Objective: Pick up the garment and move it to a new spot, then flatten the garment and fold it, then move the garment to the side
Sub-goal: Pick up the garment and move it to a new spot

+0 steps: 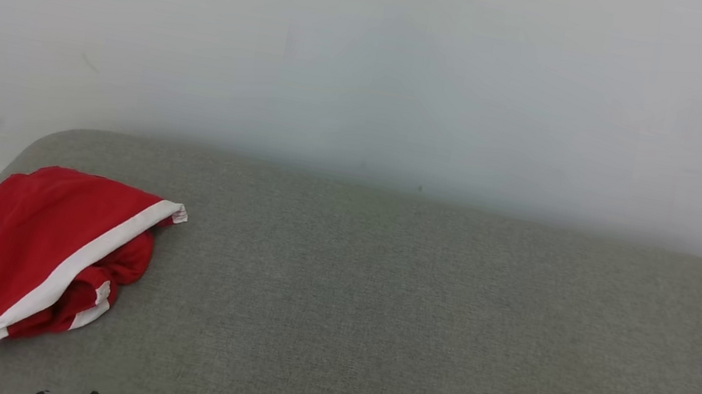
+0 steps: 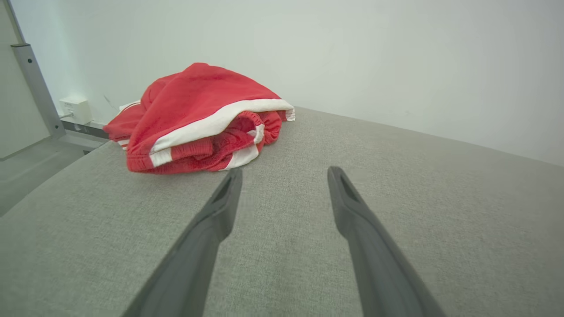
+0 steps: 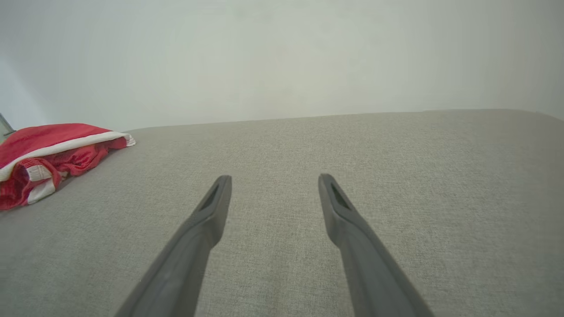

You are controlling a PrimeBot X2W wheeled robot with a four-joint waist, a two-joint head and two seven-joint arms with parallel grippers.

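Left gripper [image 2: 284,172], two long dark fingers: spread wide, holding nothing, over the grey woven-fabric surface [image 1: 376,302], tips near the crumpled red garment with white stripes [image 1: 45,251] but not touching it. Right gripper [image 3: 275,178]: likewise wide apart and empty, well away from the garment. Garment: bunched in a loose heap at the surface's far left corner, with a white band across its top fold.

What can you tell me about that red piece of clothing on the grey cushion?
The garment is red with broad white bands and thinner white stripes, in what looks like soft knit, with a gathered elastic edge showing. It lies crumpled in a loose heap near the left edge of the grey upholstered surface, which alone touches it.
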